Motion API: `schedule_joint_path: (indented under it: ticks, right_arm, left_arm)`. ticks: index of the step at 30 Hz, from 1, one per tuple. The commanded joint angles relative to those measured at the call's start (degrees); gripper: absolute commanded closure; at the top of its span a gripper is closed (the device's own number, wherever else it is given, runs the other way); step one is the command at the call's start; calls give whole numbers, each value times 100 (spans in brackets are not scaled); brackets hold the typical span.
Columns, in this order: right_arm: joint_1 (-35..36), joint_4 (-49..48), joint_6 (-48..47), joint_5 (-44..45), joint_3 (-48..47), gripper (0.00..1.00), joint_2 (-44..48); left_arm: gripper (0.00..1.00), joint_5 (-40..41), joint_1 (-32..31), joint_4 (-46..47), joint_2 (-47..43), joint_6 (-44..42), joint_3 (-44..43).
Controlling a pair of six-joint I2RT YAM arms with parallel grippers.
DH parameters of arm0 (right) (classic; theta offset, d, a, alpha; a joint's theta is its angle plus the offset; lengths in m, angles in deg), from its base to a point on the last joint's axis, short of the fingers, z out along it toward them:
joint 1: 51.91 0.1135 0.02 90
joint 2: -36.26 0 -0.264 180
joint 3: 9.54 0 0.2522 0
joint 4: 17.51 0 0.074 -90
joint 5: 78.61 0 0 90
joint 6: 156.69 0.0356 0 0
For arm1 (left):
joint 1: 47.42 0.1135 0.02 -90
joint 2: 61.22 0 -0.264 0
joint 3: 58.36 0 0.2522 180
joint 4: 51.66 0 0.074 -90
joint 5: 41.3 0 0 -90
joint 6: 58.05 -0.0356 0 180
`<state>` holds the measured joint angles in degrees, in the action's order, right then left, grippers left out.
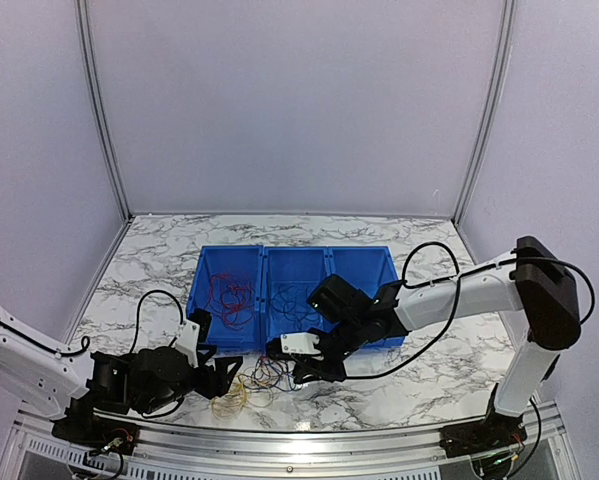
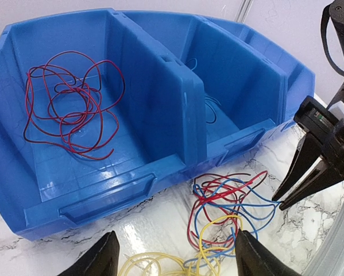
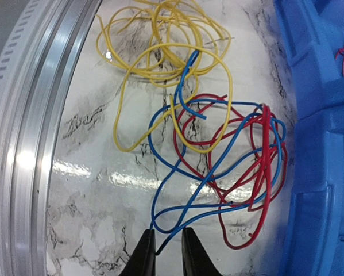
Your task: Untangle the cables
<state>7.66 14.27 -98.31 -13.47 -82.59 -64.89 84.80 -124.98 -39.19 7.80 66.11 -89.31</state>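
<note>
A tangle of red, blue and yellow cables (image 3: 217, 155) lies on the marble table just in front of the blue bin (image 2: 189, 98). A looser yellow bundle (image 3: 160, 40) trails off from it toward the table's near edge. My right gripper (image 3: 169, 241) is at the tangle's right side, its jaws a narrow gap apart with a blue cable end (image 3: 160, 250) passing between them, not pinched. My left gripper (image 2: 176, 241) stands wide open, low over the tangle (image 2: 229, 201), touching nothing. A red cable (image 2: 68, 103) lies coiled in the bin's left compartment, and a dark one (image 1: 294, 298) in the middle compartment.
The bin (image 1: 264, 255) has three compartments and sits mid-table, its front wall close behind the tangle (image 1: 259, 378). An aluminium rail (image 3: 39, 115) runs along the near table edge beside the yellow bundle. Both arms crowd the strip between bin and rail.
</note>
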Motion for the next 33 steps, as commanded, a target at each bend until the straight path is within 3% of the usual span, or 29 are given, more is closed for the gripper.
schedule_joint_path:
  ticks: [1,3,13,21,26,33]
  right_arm:
    - [37,41,119,203,-329,95,-36]
    - [36,232,64,216,-451,100,93]
    - [36,1586,-395,-650,-1339,100,829]
    - [5,2232,-599,-1031,-2129,100,1369]
    - [-468,2295,-500,-1536,-2761,100,1691]
    - [-892,2318,-363,-1974,-3535,100,1710]
  left_arm:
    - [28,-15,27,-93,96,-82,-138]
    - [29,-115,22,-98,163,-268,-203]
    - [28,-840,27,403,680,-1412,-738]
    - [26,-900,53,1256,1549,-2395,-1234]
    - [32,-1392,150,1796,2292,-2540,-1437]
    - [57,-2378,162,2034,3173,-2601,-1871]
